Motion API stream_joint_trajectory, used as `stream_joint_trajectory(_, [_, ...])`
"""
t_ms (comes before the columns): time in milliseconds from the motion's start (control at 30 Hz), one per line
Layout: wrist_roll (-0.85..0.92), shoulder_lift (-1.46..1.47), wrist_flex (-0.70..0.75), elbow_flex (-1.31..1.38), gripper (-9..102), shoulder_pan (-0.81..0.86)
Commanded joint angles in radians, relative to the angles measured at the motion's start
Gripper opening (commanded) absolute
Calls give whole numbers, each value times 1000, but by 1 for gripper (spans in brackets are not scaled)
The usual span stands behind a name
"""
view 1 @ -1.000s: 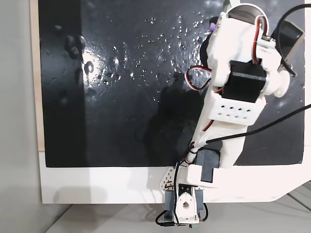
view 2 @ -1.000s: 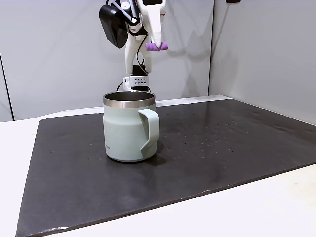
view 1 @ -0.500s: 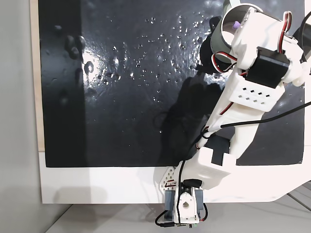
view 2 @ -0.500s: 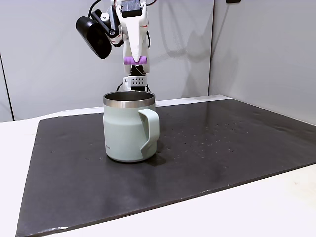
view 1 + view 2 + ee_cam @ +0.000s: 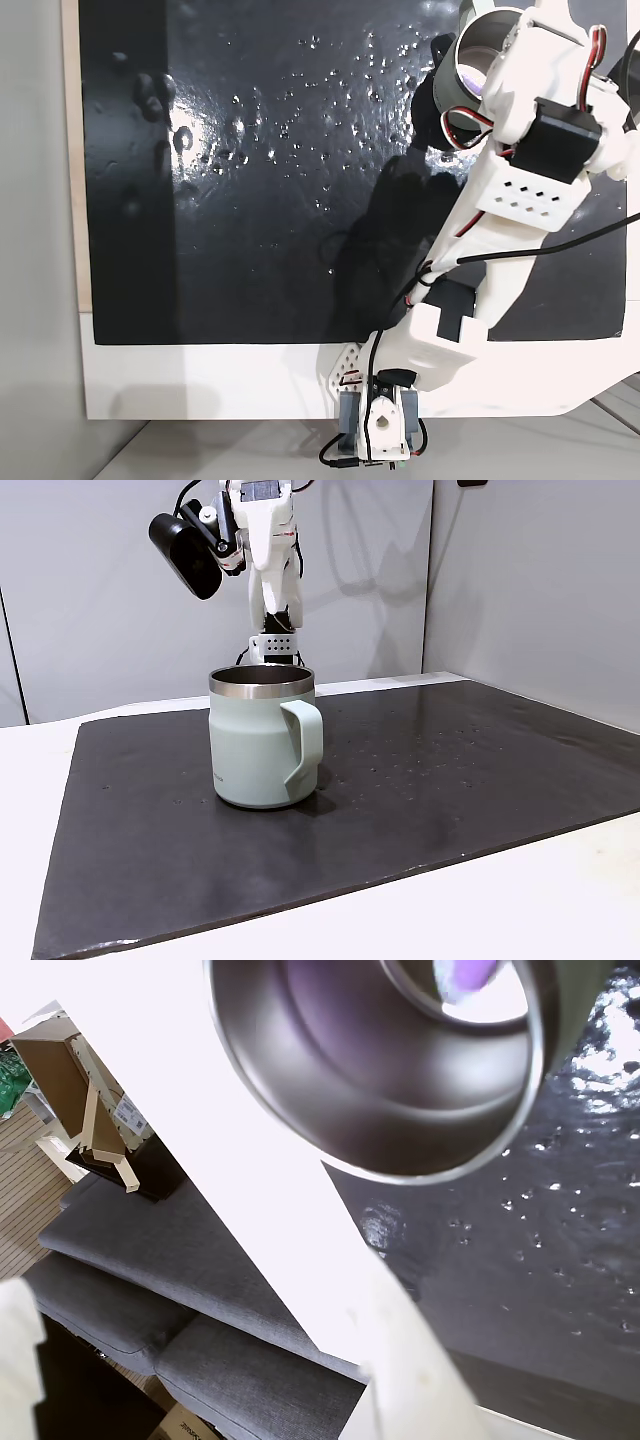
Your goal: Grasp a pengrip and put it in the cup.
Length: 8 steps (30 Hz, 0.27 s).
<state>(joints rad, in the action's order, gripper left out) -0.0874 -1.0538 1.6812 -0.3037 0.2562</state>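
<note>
The cup (image 5: 255,750) stands upright on the black mat (image 5: 450,780), handle toward the camera in a fixed view. My gripper (image 5: 282,608) hangs open a little above its rim with nothing between the fingers. In the wrist view I look down into the cup (image 5: 350,1080), and the light-purple pengrip (image 5: 462,974) lies on its shiny bottom. In a fixed view from above, the cup (image 5: 455,60) sits at the mat's far right and the white arm (image 5: 530,150) covers part of its mouth.
The mat (image 5: 250,200) is wet-looking and bare to the left of the cup. A white table edge (image 5: 200,380) borders it, with the arm's base (image 5: 380,425) at the front. A grey sofa (image 5: 150,1290) shows beyond the table.
The gripper carried the pengrip leftward until it hung over the cup, then opened. The pengrip has dropped from the fingers into the cup.
</note>
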Motion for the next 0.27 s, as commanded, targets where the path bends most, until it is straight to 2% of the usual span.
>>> stream_joint_trajectory(0, [15,-28,8,35,30,9])
stream_joint_trajectory(233, [17,-46,8,26,30,5])
